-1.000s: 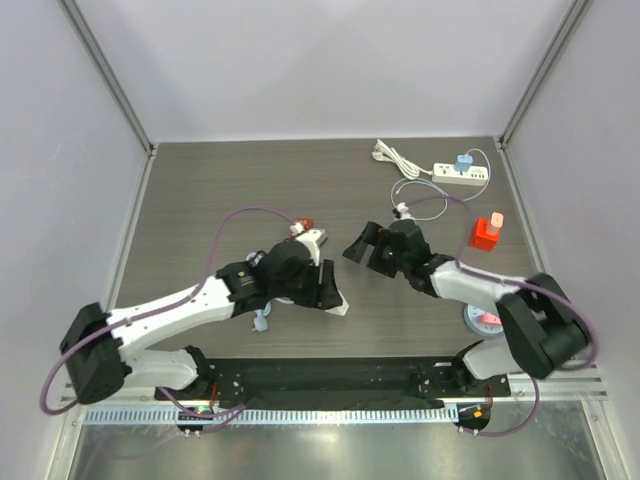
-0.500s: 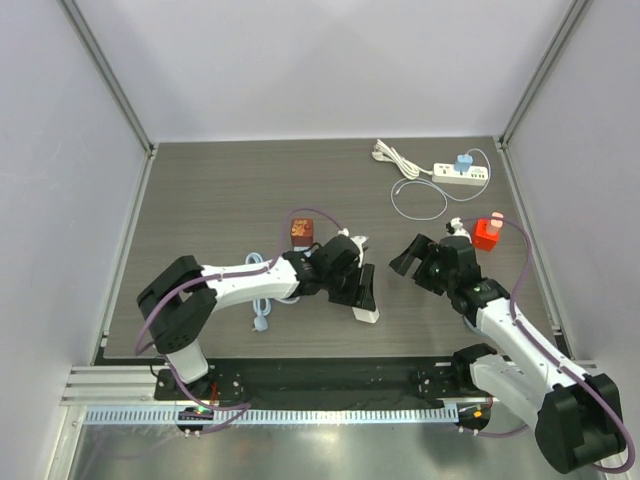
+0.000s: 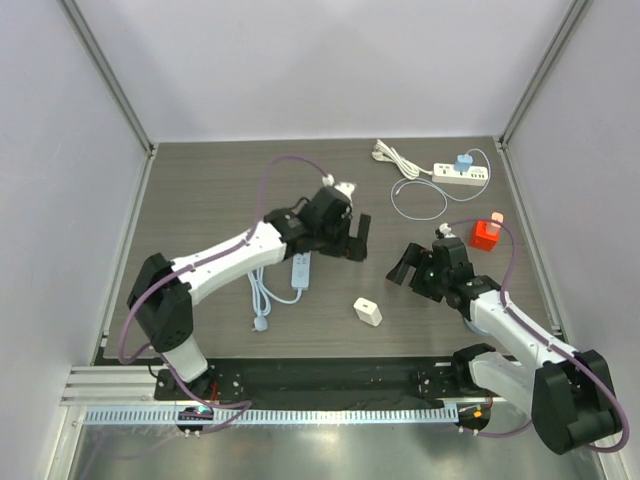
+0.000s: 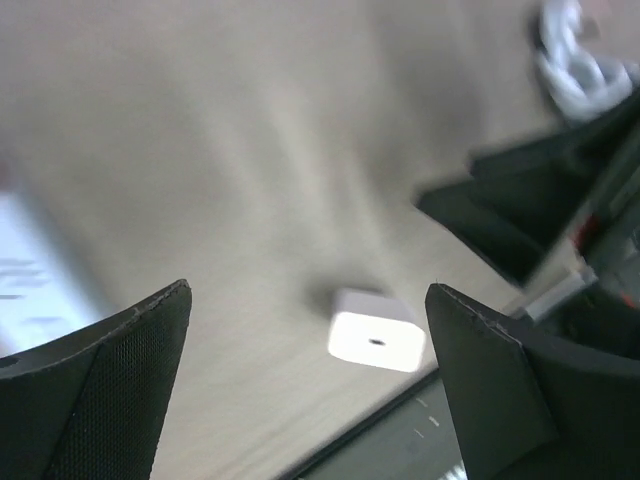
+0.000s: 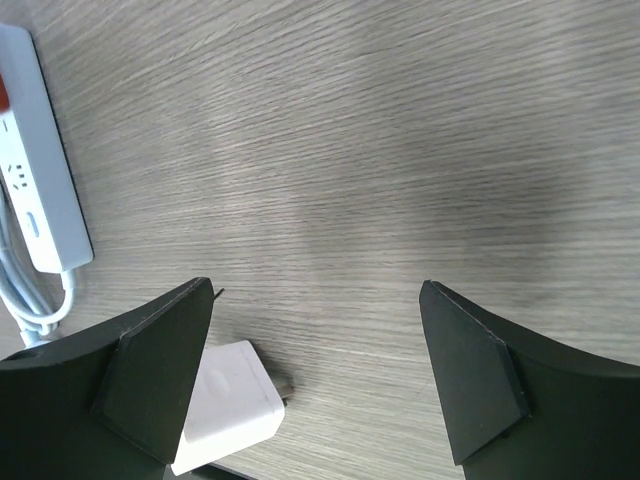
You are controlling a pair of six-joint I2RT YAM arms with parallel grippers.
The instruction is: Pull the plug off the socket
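A white plug cube (image 3: 368,312) lies loose on the table near the front, apart from the white socket strip (image 3: 300,268), whose cable (image 3: 260,297) trails toward the front. My left gripper (image 3: 352,240) is open and empty, raised just right of the strip. In the left wrist view the gripper (image 4: 308,290) frames the plug (image 4: 376,340) below it. My right gripper (image 3: 402,268) is open and empty, right of the plug. In the right wrist view the gripper (image 5: 315,287) sees the plug (image 5: 228,405) by its left finger and the strip (image 5: 35,210) at far left.
A second white power strip (image 3: 460,175) with a blue plug (image 3: 463,161) and a coiled cable (image 3: 418,195) lies at the back right. A red object (image 3: 487,232) stands near the right edge, behind my right arm.
My left gripper has let go of the white plug, left it near the front, and swung back. The socket strip now shows uncovered. My right gripper shifted slightly.
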